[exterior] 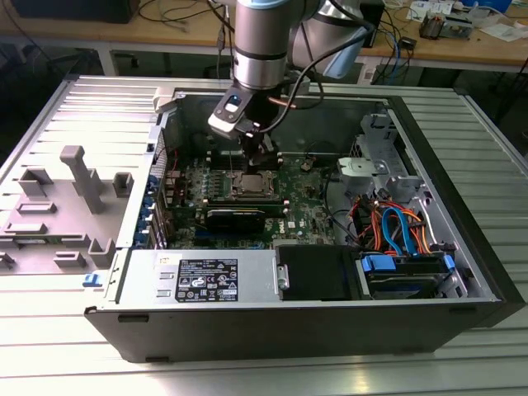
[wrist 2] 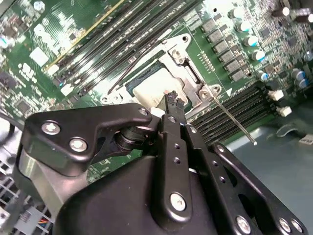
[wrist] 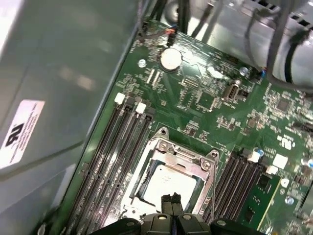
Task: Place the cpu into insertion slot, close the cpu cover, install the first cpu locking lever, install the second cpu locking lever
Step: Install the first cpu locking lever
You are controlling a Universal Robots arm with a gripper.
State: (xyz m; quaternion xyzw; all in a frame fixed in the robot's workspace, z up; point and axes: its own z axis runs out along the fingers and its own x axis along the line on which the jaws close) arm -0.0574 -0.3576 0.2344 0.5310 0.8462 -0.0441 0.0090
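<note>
The cpu (wrist: pixel 166 182) lies flat in its socket on the green motherboard, its silver-grey top showing through the window of the cpu cover (wrist: pixel 182 159), which lies down around it. My gripper (wrist: pixel 171 198) is shut with nothing between its fingertips, which sit at the edge of the cpu and the cover frame. In the second wrist view the same fingertips (wrist 2: pixel 172 100) hover over the cpu (wrist 2: pixel 151 90) beside the cover (wrist 2: pixel 190 73). One thin locking lever (wrist 2: pixel 230 119) sticks out from the socket corner over the memory slots; another (wrist 2: pixel 131 68) runs along the opposite side. In the exterior view the gripper (exterior: pixel 264 155) stands over the socket (exterior: pixel 250 185).
Black memory slots (wrist: pixel 115 152) flank the socket on both sides. A circuit card sits in front of the socket, beyond the memory slots. The power supply (exterior: pixel 198 276), drive bay cables (exterior: pixel 396 227) and case walls (exterior: pixel 289 326) ring the board. A grey fixture tray (exterior: pixel 66 206) lies at the exterior view's left.
</note>
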